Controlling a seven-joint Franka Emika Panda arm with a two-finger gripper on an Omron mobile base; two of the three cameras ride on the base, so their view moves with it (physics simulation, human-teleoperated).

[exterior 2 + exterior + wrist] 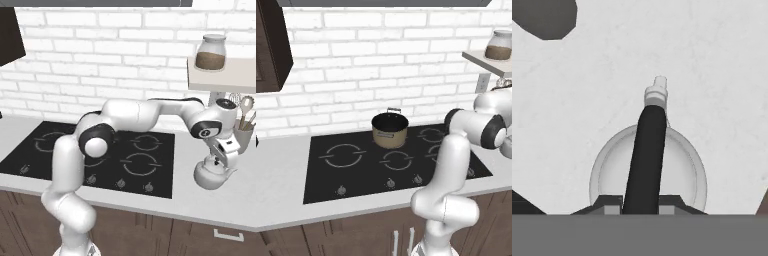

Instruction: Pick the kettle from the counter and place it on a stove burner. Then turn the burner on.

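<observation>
Kettle [214, 174], silvery-white and squat: sitting on the counter [220, 202] past the right edge of the cooktop [125, 160], nearer the front edge than the wall, spout toward the right end of the counter. Gripper [218, 160] directly above it, at the arched handle. From the hand view, kettle [648, 170] centred below, its dark handle running up the middle between the two finger tips [609, 202], one on each side. Fingers apparently straddling the handle; cannot tell whether pinching it or just bracketing it.

Progress, judged from this: early. Kettle apparently not yet lifted off the counter; carry to the stove burner [344, 155], set-down and knob turn all left to do. Largest ring marking bare at the left of the cooktop; tan pot [389, 129] standing at the back centre of the glass. Knobs [390, 183] along the front edge, untouched as far as visible.

No brand, label or legible writing anywhere; jar [210, 52] on the shelf unlabelled.
</observation>
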